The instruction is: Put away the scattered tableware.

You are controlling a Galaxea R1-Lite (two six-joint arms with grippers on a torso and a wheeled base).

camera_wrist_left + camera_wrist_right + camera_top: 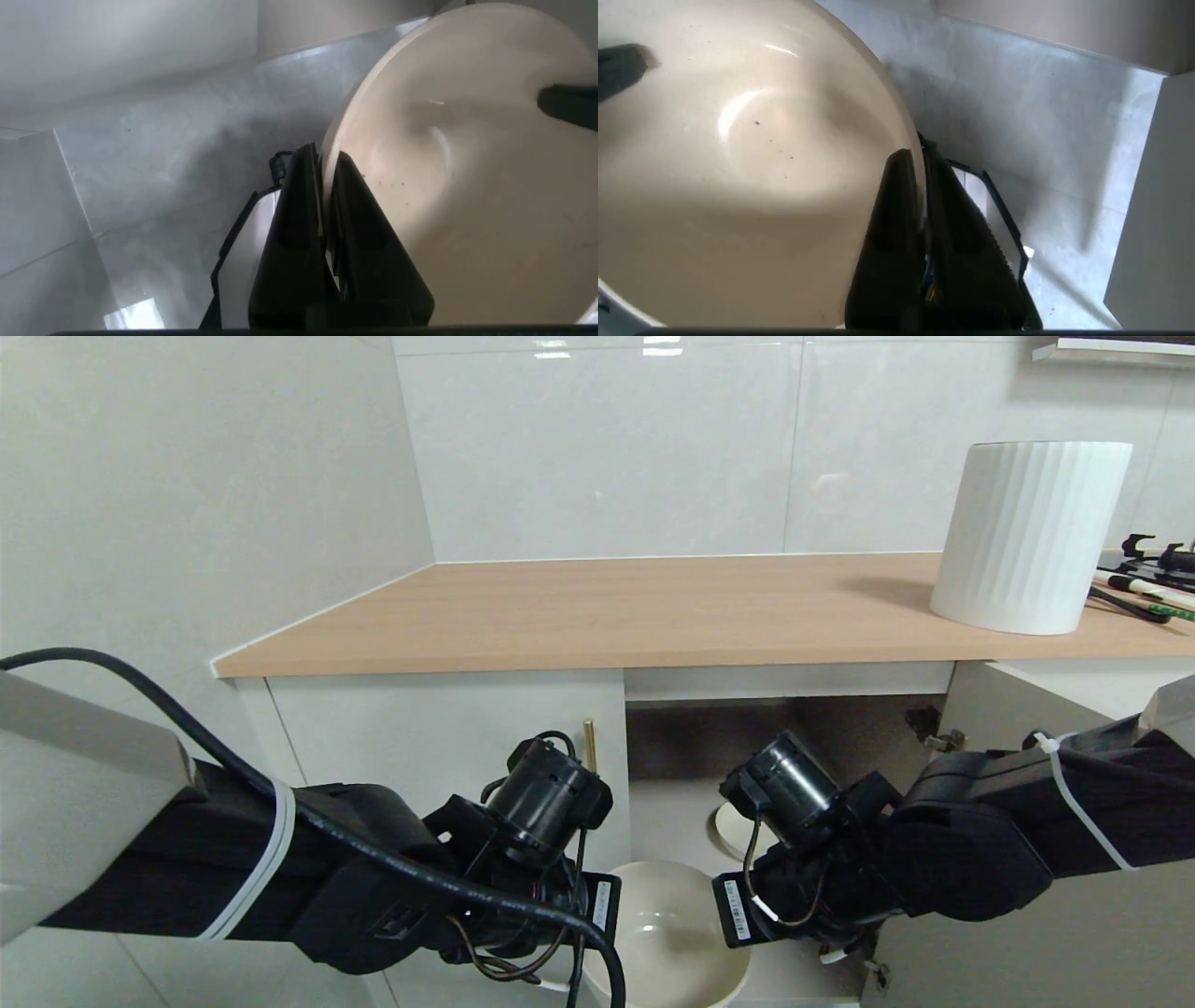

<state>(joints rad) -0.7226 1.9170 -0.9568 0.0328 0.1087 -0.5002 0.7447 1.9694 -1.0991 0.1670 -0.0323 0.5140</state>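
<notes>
A pale wooden desk [607,616] runs across the middle of the frame against white tiled walls. Beneath it, centre and lower right, is a cabinet [794,728] whose dark inside is in view, with a white door [439,737] and its slim brass handle [589,745] just left of the gap. At the upper right a tall white ribbed container [1027,537] stands upright on the desk, and a few utensils [1144,593] lie beside it at the right edge. At the bottom centre, in front of the cabinet, a cream bowl [667,933] is held mouth-up between the two arms. The left tool [593,905] is pinched narrow on the bowl's left rim, one finger [301,201] outside the wall and one inside. The right tool [733,910] is clamped the same way on the opposite rim, its fingers [895,201] straddling the edge. Behind the right tool, a small pale plate [730,829] lies on the cabinet floor, partly hidden by the arm.
</notes>
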